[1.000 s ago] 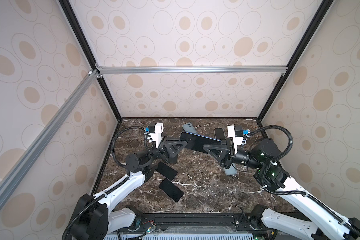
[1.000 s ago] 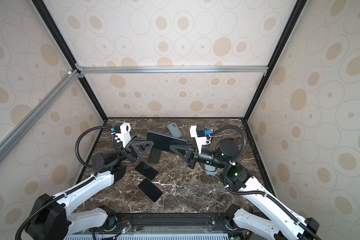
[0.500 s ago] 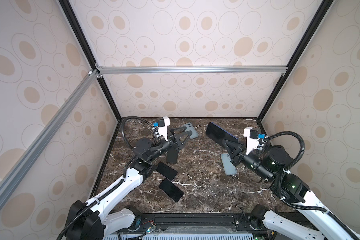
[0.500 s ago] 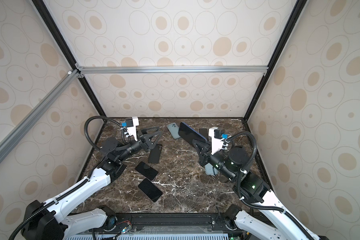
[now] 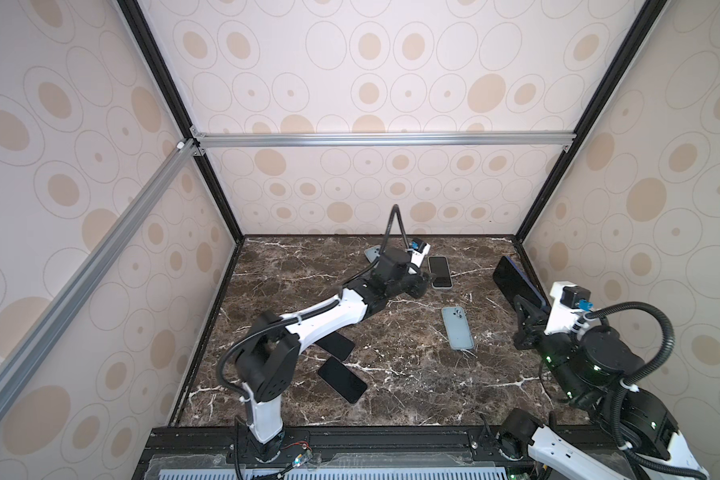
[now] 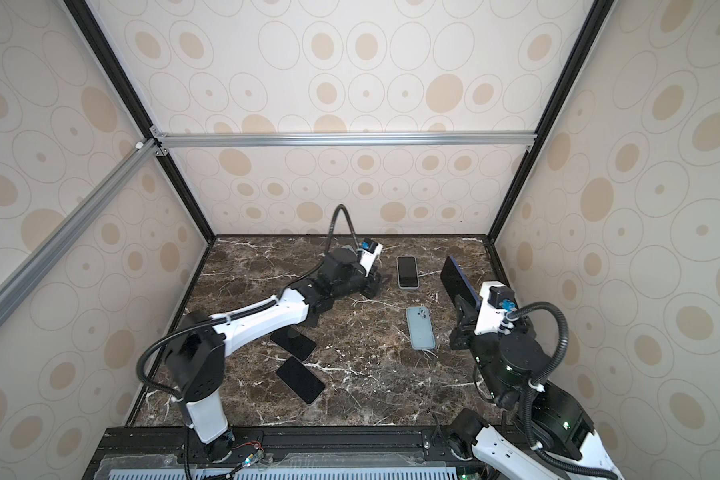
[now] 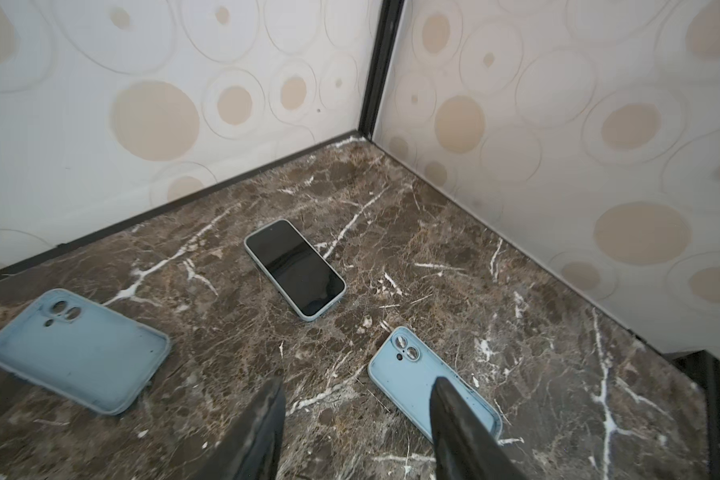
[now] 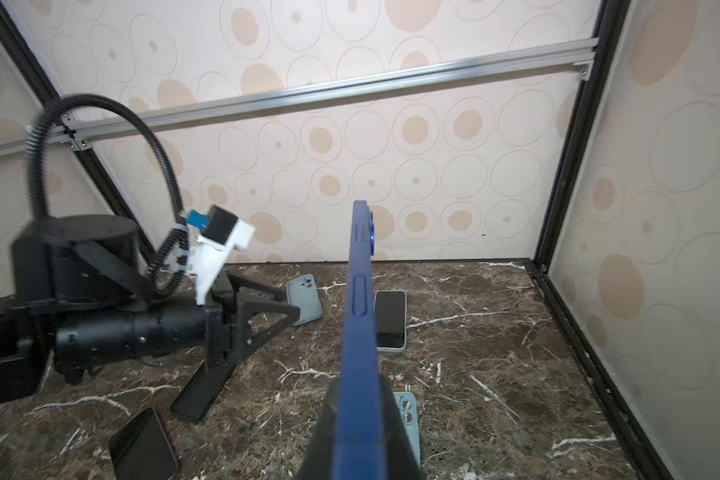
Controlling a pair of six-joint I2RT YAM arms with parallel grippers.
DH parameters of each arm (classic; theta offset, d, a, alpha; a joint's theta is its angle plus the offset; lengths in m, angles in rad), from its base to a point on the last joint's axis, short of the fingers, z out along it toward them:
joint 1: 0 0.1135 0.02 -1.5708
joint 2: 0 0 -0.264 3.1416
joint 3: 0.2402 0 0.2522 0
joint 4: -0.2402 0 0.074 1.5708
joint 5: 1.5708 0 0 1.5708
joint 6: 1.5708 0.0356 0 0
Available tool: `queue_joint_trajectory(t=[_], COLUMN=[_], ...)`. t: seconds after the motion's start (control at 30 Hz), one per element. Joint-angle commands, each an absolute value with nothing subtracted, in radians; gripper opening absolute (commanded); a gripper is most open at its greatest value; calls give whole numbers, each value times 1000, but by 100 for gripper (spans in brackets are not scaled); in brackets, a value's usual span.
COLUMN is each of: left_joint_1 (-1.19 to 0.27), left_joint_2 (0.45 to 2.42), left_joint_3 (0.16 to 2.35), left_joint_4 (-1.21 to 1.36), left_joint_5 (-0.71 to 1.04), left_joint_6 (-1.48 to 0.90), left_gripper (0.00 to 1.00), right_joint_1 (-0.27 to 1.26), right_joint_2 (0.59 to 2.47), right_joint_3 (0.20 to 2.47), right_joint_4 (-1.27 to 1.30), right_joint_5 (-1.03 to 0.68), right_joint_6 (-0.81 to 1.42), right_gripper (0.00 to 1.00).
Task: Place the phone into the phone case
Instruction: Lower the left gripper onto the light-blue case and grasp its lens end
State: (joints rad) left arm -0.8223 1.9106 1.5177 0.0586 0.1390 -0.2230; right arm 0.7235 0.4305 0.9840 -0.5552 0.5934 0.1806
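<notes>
Near the right wall (image 5: 599, 249), above the surface (image 5: 391, 374), the right fingers (image 8: 323, 432) clamp the dark blue phone (image 5: 512, 278) upright; the half-spread, empty left fingers (image 7: 262, 424) should squarely straddle the rim of the nearer light-blue case (image 7: 404, 374) before closing.

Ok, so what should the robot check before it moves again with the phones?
1. Grip: right gripper shut on the blue phone: ok.
2. Height: blue phone up off the table: ok.
3. Helper: left gripper open, empty: ok.
4. Target: light blue case flat, nothing on it: ok.
5. Case hollow side up: ok.
6. Arms apart: ok.
</notes>
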Motion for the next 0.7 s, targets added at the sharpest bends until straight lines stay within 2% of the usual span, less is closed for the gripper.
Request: queue_joint_trajectory(t=[0.0, 0.23, 0.4, 0.67], left_joint_1=[-853, -888, -896, -905], left_joint_2=[2061, 2422, 2587, 2647], left_joint_3=[1697, 2130, 2348, 2365], left_joint_4=[-103, -352, -461, -492], left_joint_5=[84, 67, 67, 61], left_joint_6=[-154, -102, -89, -65], left_gripper=[55, 54, 54, 54], right_joint_1=[721, 721, 721, 720], right_joint_2=[404, 401, 437, 483], right_joint_3=[1008, 1025, 1029, 1016], right_joint_4=[-541, -527, -511, -488], right_joint_5=[661, 664, 649, 611], right_joint_6=[102, 23, -9, -6], right_gripper=[0, 0, 0, 0])
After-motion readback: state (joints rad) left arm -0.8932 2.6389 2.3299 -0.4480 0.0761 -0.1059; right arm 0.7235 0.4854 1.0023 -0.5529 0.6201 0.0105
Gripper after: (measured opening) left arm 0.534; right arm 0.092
